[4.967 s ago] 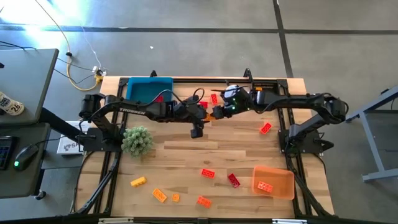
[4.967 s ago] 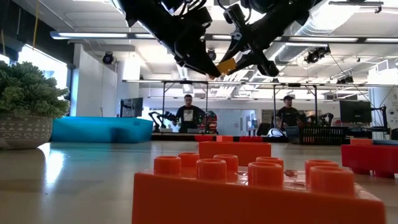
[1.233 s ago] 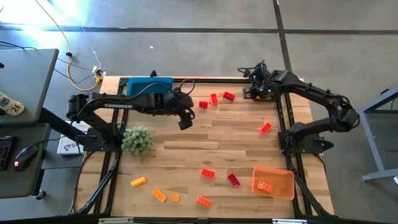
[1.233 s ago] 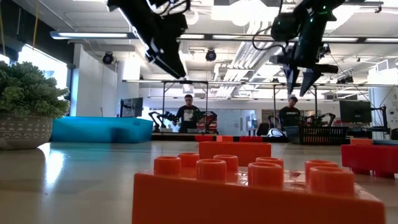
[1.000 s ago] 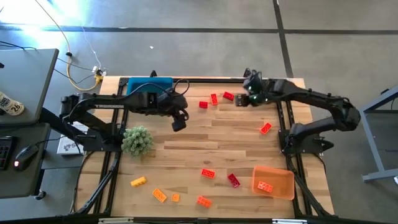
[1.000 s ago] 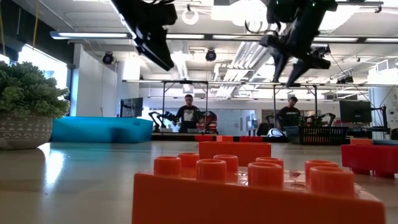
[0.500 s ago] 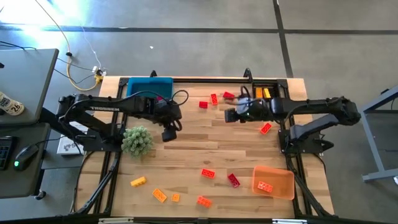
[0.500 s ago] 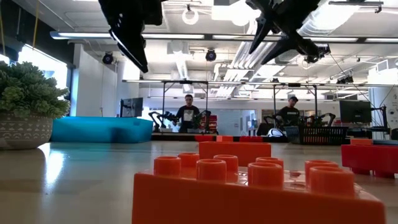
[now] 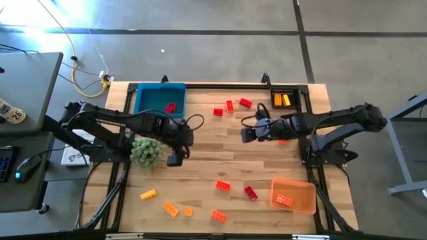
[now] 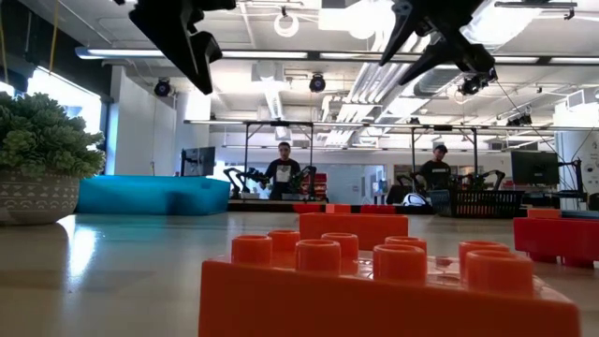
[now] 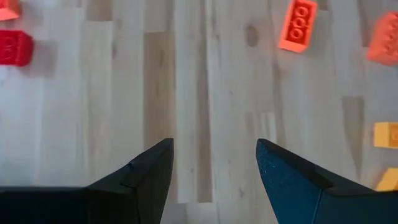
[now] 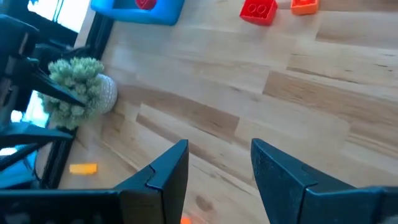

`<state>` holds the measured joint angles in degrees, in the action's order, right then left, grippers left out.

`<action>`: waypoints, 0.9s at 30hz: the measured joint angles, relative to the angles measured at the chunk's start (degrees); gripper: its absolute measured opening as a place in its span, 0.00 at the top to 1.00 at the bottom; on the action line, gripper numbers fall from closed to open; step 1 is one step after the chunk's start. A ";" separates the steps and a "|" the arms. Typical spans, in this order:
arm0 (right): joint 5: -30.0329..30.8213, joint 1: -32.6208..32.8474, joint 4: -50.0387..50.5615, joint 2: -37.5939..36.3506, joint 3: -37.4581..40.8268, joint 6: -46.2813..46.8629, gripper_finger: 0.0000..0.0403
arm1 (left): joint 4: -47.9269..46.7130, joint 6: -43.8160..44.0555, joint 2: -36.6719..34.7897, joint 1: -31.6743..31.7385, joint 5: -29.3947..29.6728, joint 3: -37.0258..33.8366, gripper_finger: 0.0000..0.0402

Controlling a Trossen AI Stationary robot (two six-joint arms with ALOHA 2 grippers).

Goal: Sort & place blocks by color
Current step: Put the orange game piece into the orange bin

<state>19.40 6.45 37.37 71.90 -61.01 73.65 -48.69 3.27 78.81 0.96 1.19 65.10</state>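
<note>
High view: left gripper (image 9: 174, 160) hangs over the table's (image 9: 220, 160) left-middle planks just beside the green plant ball (image 9: 147, 151), its fingers (image 11: 140, 174) spread apart with nothing between them (bare wood shows in the gap). Right gripper (image 9: 245, 133) sits over the upper middle, fingers (image 12: 165, 168) likewise parted and empty. No writing can be read on either arm. Between the two grippers lies an open stretch of planks. Blocks are scattered: three red ones (image 9: 230, 106) near the far edge, a red-and-orange pair (image 9: 223, 186) lower down, yellow and orange ones (image 9: 148, 195) along the near edge. One red block rests in the blue tray (image 9: 159, 99), one orange in the orange tray (image 9: 292, 195), yellow pieces in the dark tray (image 9: 283, 100).
</note>
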 joint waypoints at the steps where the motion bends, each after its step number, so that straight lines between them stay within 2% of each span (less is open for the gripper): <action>1: -0.43 0.08 0.09 0.00 0.00 -0.37 0.60 | 0.00 0.08 0.00 -0.70 0.02 0.00 0.46; 8: -6.77 0.22 -0.08 0.02 0.00 -6.42 0.60 | 0.02 7.24 0.00 -5.79 0.02 0.00 0.46; 15: -7.80 3.16 -4.73 0.02 0.00 -12.01 0.60 | 0.02 22.38 0.02 -10.42 0.09 0.00 0.46; 21: -8.91 5.33 -12.98 0.04 0.00 -19.23 0.59 | 0.04 31.85 0.04 -14.96 0.79 0.00 0.46; 27: -8.68 6.45 -23.68 0.88 0.00 -27.86 0.53 | 0.04 40.31 0.04 -19.44 0.96 0.00 0.46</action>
<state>10.73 12.90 13.70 72.77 -61.01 45.79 -48.64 43.59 78.85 -18.48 2.15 65.10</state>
